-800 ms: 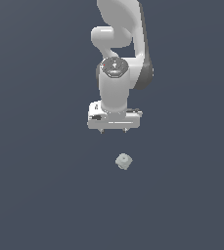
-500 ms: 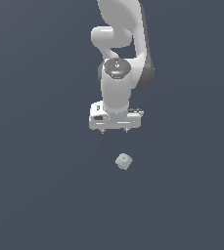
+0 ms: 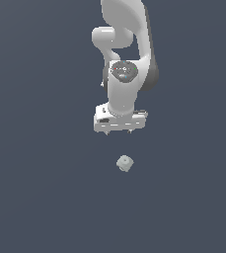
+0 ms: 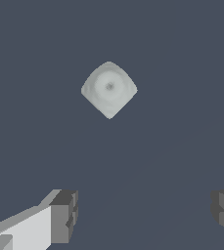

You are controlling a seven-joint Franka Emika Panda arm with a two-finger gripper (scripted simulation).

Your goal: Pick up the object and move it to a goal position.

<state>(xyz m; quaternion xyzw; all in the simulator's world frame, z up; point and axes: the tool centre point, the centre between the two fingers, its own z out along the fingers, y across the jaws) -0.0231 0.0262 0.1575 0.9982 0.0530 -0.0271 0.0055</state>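
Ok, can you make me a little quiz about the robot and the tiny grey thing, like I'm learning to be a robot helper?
1. True or false: the gripper is holding the object.
2. In the wrist view, how do the two fingers stand?
A. pressed together
B. wide apart with nothing between them
C. closed around the lump
3. Fill in the missing word: in the exterior view, the object lies ____ the gripper in the picture, with a gap between them.

Key
1. False. The object sits alone on the dark floor, clear of the fingers.
2. B
3. below
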